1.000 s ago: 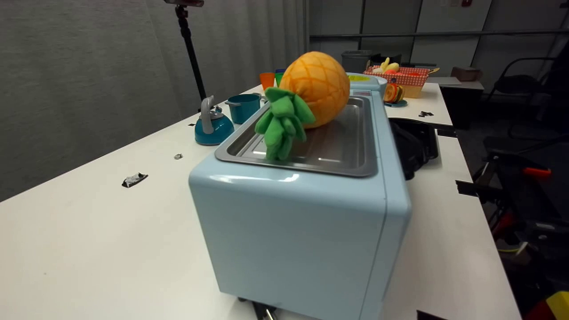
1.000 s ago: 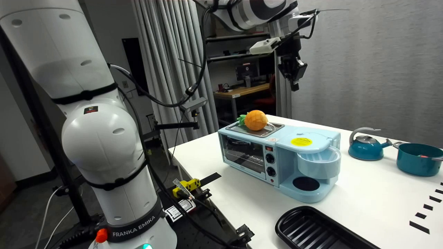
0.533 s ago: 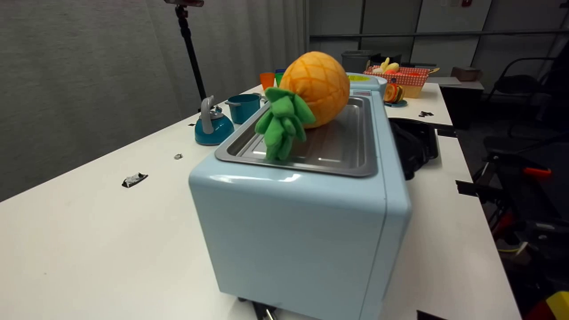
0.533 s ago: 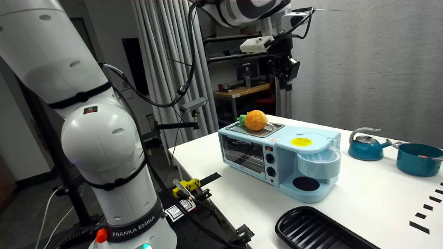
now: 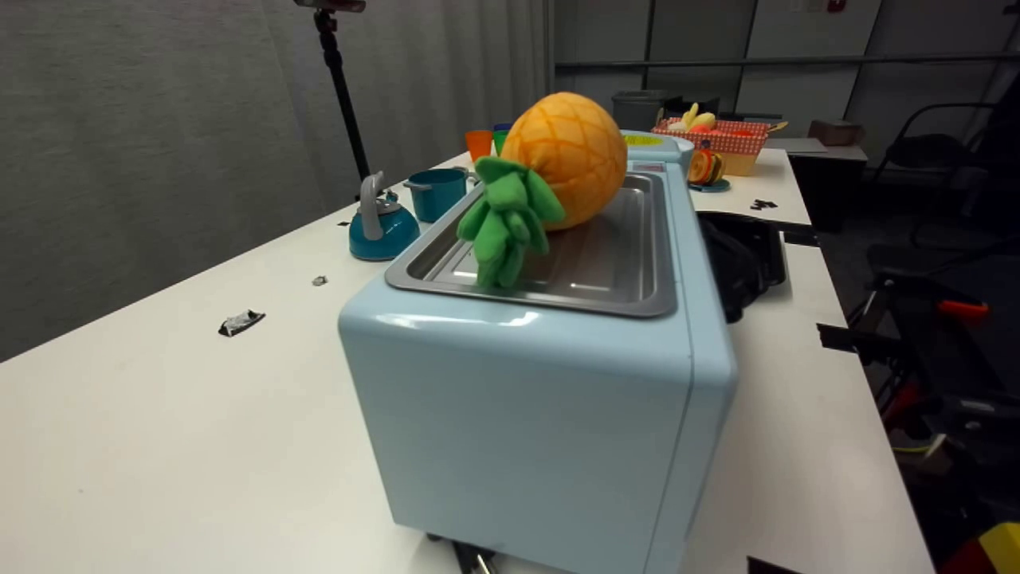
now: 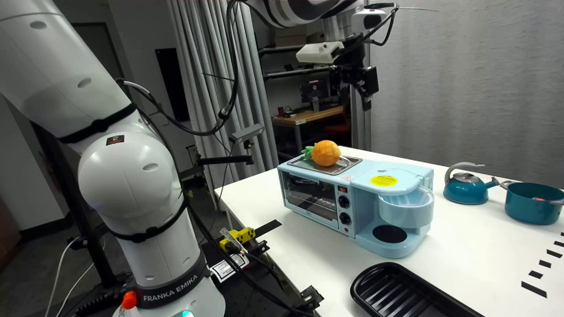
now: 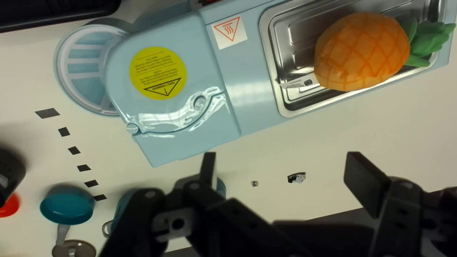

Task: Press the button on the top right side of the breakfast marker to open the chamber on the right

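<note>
Two fingers (image 7: 364, 184) of my hand (image 7: 284, 171) stand wide apart in the wrist view, spread with the white counter (image 7: 314, 142) and two small scraps (image 7: 296, 177) showing between them. In an exterior view I have the hand hanging from the white arm (image 6: 128, 189), pointing down, higher than the maker (image 6: 359, 215) and well apart from it.

The maker is on the counter, its oven door (image 6: 308, 193) to the left and two dials (image 6: 344, 201) beside the door. On the right half the lid (image 7: 196, 64) lies flat with a yellow label (image 7: 158, 73) on it, and a round basket (image 6: 405, 213) juts out from under it, above a dark disc (image 6: 390, 234). I see a small round stud (image 7: 132, 128) at the edge of the lid in the wrist view; I cannot tell whether it is the one to press. On the left of the top, a pineapple (image 5: 566, 159) lies in a metal tray (image 5: 613, 275), its green leaves (image 6: 307, 152) toward the left.

In an exterior view I find the kettle (image 6: 467, 191) to the right of the maker and the pot (image 6: 531, 207) farther right, just beside the kettle. A black pan (image 6: 403, 293) lies near, apart from the maker, and tape marks (image 6: 534, 289) run along the right.
</note>
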